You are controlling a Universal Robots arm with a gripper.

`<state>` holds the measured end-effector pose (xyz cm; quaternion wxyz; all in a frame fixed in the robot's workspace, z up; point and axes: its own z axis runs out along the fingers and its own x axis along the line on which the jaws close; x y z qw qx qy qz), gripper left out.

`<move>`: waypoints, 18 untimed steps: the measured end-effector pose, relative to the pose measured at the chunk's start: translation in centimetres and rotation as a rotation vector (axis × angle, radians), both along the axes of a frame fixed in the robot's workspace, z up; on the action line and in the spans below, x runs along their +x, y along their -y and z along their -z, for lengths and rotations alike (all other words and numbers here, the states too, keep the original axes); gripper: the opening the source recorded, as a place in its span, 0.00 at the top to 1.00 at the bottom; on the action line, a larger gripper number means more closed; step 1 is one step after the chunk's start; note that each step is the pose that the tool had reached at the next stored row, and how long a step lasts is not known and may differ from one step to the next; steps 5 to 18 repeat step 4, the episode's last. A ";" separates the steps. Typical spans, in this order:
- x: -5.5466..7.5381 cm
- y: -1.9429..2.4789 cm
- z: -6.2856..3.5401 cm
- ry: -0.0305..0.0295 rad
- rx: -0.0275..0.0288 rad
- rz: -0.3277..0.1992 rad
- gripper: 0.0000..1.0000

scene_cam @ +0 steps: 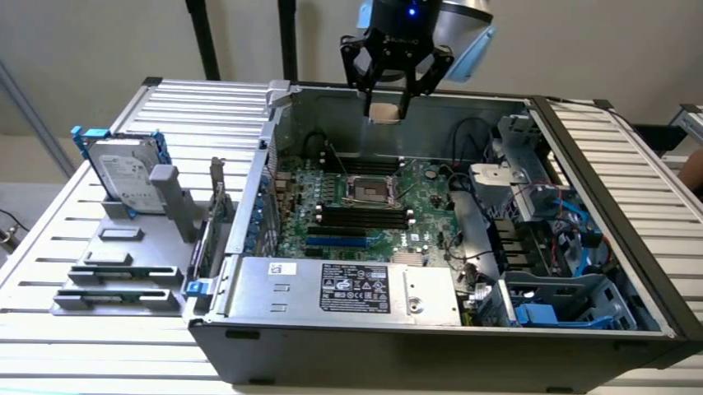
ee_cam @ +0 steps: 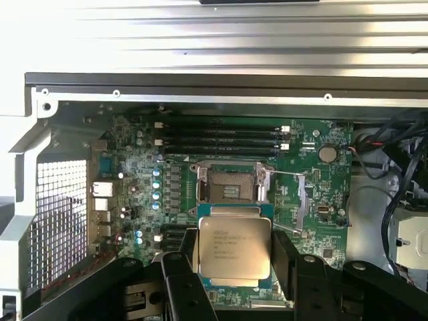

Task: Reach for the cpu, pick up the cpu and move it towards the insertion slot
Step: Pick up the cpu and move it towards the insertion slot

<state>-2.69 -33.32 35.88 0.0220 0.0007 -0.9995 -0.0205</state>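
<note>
Pincer (scene_cam: 387,105) clamped on the cpu (scene_cam: 384,112), held high over the open computer case (scene_cam: 615,247).
The arm hangs straight down from above, fingers pointing at the motherboard (scene_cam: 363,206); in the wrist view the cpu (ee_cam: 235,248) sits between black fingers (ee_cam: 175,267), hovering near the insertion slot (ee_cam: 229,184), apart from it.

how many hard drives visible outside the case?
1. A silver hard drive in a blue bracket stands on the grey rack at the exterior view's left, outside the open computer case. Others may sit hidden in the case's drive bays.
</note>
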 end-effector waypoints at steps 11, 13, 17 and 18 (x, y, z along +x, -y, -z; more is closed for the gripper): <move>0.0 0.00 0.00 0.0000 0.0000 0.000 0.46; 0.0 0.00 0.00 0.0000 0.0000 0.000 0.46; 0.0 0.00 0.00 0.0000 0.0000 0.000 0.46; 0.0 0.00 0.00 0.0000 0.0000 0.000 0.46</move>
